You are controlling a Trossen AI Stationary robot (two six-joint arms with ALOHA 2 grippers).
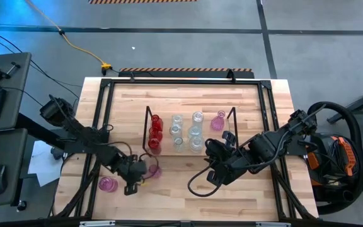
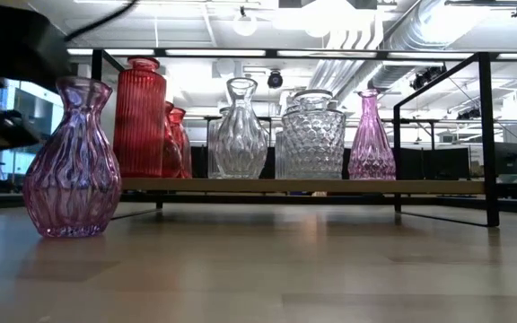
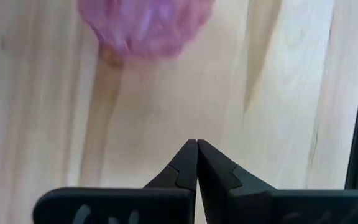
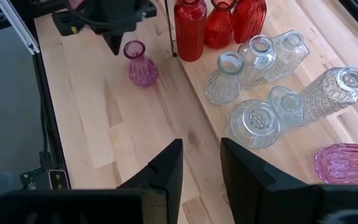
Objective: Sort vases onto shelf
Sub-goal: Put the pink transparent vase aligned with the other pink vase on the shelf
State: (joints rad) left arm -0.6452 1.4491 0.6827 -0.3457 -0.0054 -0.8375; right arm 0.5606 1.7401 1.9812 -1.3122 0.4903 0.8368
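Pink vase [image 2: 71,161] stands on table [image 2: 330,278] before shelf [image 2: 303,186]

I am reaching my left arm in from the left side of the desk, with my left gripper [image 1: 133,185] pressed fully closed, fingertips meeting. My right arm is stretching in from the right, its right gripper [image 1: 210,165] holding nothing, fingers [image 4: 166,168] parted.

High cam: straight down, whole surface [image 1: 188,183]. Low cam: surface level, close, faces shelf [image 2: 303,186] broadside. L wrist cam: tight on the wood. R wrist cam: looks across shelf; shares pink vase [image 4: 142,64] w/ low cam.
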